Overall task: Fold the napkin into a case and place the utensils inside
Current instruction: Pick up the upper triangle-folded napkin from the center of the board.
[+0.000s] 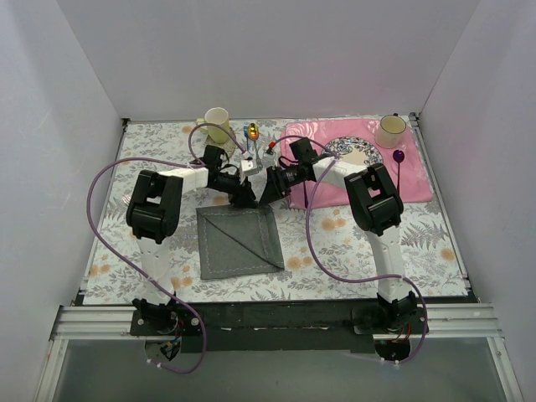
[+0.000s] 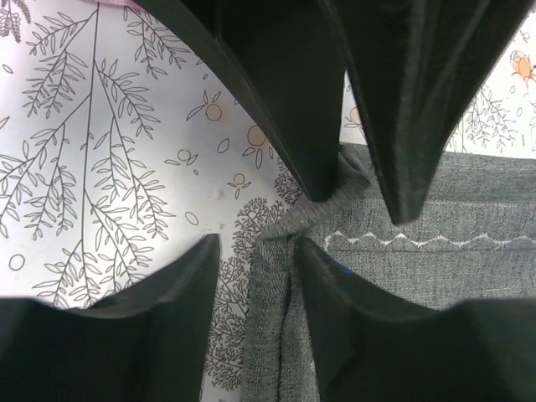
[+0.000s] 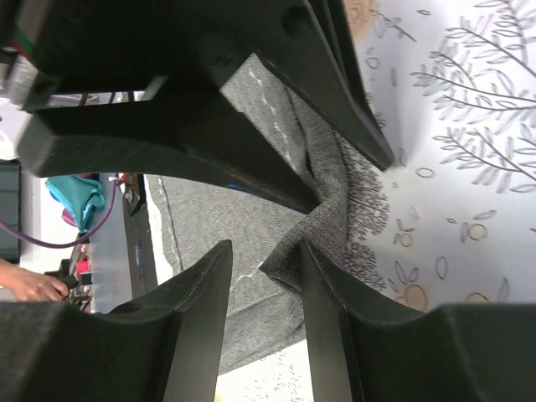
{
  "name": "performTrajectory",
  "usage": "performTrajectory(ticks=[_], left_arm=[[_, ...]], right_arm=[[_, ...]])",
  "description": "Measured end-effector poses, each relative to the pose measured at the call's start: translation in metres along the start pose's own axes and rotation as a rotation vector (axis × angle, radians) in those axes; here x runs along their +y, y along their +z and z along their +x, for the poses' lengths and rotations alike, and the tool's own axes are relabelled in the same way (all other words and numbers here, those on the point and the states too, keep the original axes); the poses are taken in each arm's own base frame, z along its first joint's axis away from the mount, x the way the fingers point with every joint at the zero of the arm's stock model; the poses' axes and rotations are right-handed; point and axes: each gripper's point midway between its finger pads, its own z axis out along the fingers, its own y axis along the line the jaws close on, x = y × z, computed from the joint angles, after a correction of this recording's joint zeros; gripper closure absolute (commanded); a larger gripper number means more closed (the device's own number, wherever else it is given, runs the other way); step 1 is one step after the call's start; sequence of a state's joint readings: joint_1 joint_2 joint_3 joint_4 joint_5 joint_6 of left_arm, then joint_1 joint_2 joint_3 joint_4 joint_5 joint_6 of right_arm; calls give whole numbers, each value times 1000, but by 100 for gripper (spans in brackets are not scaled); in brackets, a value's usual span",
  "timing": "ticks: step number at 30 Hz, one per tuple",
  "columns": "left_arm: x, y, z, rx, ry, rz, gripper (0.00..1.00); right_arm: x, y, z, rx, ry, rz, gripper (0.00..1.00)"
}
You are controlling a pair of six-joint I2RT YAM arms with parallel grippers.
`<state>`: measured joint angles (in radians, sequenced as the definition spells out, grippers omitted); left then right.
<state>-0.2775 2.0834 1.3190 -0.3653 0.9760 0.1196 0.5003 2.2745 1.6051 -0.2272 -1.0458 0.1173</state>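
Parted jaws of left gripper (image 2: 257, 244) and right gripper (image 3: 265, 245) straddle the napkin's (image 1: 239, 243) bunched far corner, hiding it from above; the yellow cup's (image 1: 217, 122) contents are unclear.

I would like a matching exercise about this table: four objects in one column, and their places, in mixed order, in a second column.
Objects:
1 grey napkin
2 purple spoon
3 yellow cup
4 cream mug

Places:
A far edge, left of centre, on the leaf-patterned table cover
B far right corner of the pink placemat
C centre of the table, between the two arms
D lying on the placemat, nearer than the mug

Pairs: 1-C, 2-D, 3-A, 4-B
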Motion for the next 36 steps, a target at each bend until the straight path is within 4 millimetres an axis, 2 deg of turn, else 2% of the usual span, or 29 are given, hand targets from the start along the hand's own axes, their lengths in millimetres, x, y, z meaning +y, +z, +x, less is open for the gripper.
performTrajectory(ticks=[4,5,7,9,10,12,13,16,22,24,30,36], left_arm=[[-2,1,2,9,6,11,78],[-3,1,3,11,8,14,84],[-5,1,4,16,11,21,89],[-7,1,5,18,18,27,96],[-7,1,5,18,20,29,98],[-8,2,4,14,28,34,100],[-8,2,4,14,29,34,100],[-12,1,6,11,36,33,100],[-21,-7,1,0,65,22,100],[-23,-9,-3,-6,79,18,100],[-29,-12,-4,-20,107,4,100],[-28,-12,-5,-28,121,-7,100]], right_arm=[[6,1,0,1,-9,-15,55],[7,0,0,0,-11,-16,55],[8,0,-1,-2,-17,-17,55],[9,0,-1,-3,-26,-16,48],[9,-1,-1,-1,-28,-15,39],[7,-1,0,3,-31,-4,31],[5,-1,0,4,-37,7,27],[-3,-3,0,4,-56,54,20],[-12,-9,-7,-6,-133,146,16],[-13,-11,-9,-7,-155,160,16],[-5,-13,-22,-1,-214,142,25],[0,-10,-13,19,-216,96,27]])
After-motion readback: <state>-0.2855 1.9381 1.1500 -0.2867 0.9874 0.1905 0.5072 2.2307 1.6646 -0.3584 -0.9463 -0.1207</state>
